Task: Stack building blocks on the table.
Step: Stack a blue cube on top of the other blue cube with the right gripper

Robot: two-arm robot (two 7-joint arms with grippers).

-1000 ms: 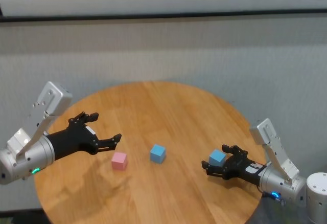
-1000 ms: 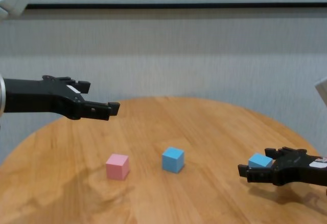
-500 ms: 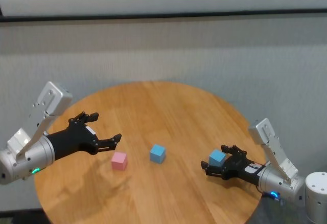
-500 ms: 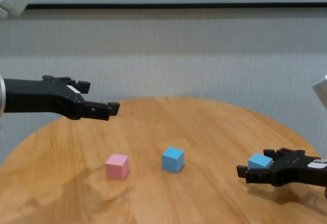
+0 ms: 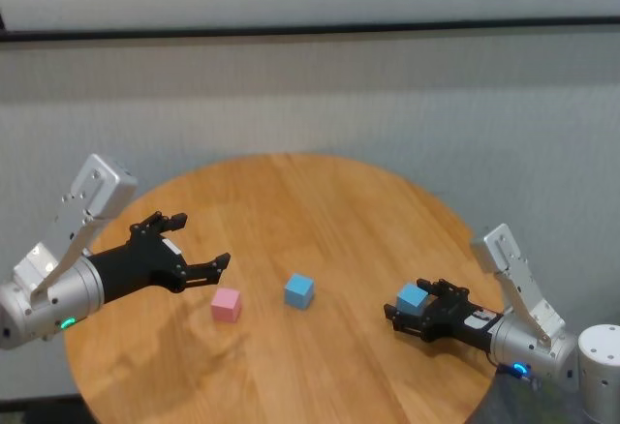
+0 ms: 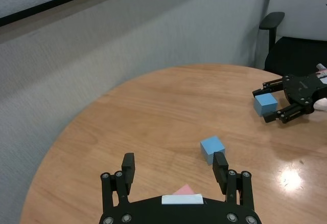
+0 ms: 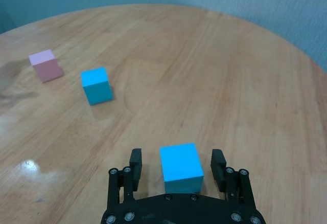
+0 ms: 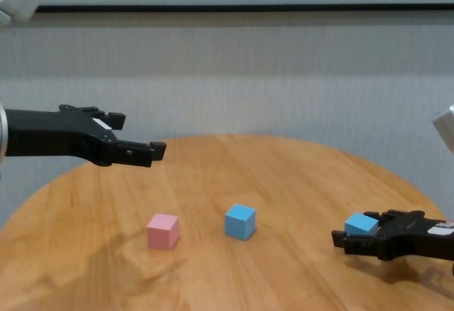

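Observation:
Three building blocks lie apart on the round wooden table (image 5: pixel 291 201). The pink one (image 5: pixel 226 304) is left of centre, and a light blue one (image 5: pixel 299 290) lies beside it near the middle. The other light blue block (image 5: pixel 412 298) rests on the table at the right, between the fingers of my right gripper (image 5: pixel 407 306). In the right wrist view that gripper (image 7: pixel 177 162) is open, with a narrow gap on each side of the block (image 7: pixel 181 166). My left gripper (image 5: pixel 201 240) hovers open and empty above the table, just left of the pink block.
A grey wall runs close behind the table's far edge. A black office chair (image 6: pixel 296 50) stands beyond the table's right side. Bare tabletop lies in front of and behind the two middle blocks.
The right gripper's fingers have drawn in a little around the light blue block. The block still rests on the table, and the left arm has not moved.

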